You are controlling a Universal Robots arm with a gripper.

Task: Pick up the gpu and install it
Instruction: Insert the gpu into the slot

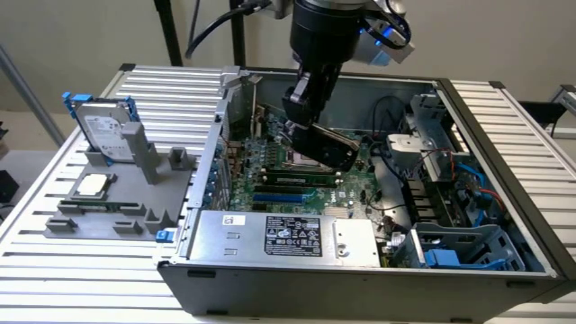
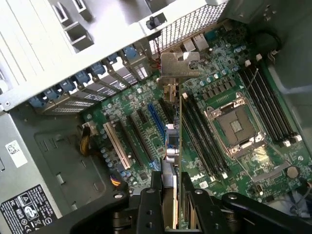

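On the exterior view's left, toward the left edge of the slatted table (image 1: 27, 270), a grey holder (image 1: 144, 162) carries a silver hard drive (image 1: 106, 131) standing upright in blue rails. A square processor chip (image 1: 93, 184) lies flat in front of it. Next is the open computer case (image 1: 360, 290), with its power supply (image 1: 283, 236) along the near wall. Over the motherboard (image 1: 270, 182), about mid-case, my gripper (image 1: 304, 128) points almost straight down, clamped on the gpu (image 1: 328, 150). From here the card is a black slab, tilted. In the case's near right corner sits a drive cage (image 1: 459, 246) with blue clips.

The wrist view gives me the grip itself. My 2 fingers (image 2: 146, 209) press on either side of the card, which I see edge-on. It is a thin green strip running away from me to a silver metal bracket (image 2: 178, 66) near the perforated rear wall (image 2: 195, 22). It hangs above the board between 1 blue slot (image 2: 156, 122) and the long memory slots (image 2: 202, 131), and the open processor socket (image 2: 239, 124) lies beyond those. I cannot tell whether its lower edge touches any slot.
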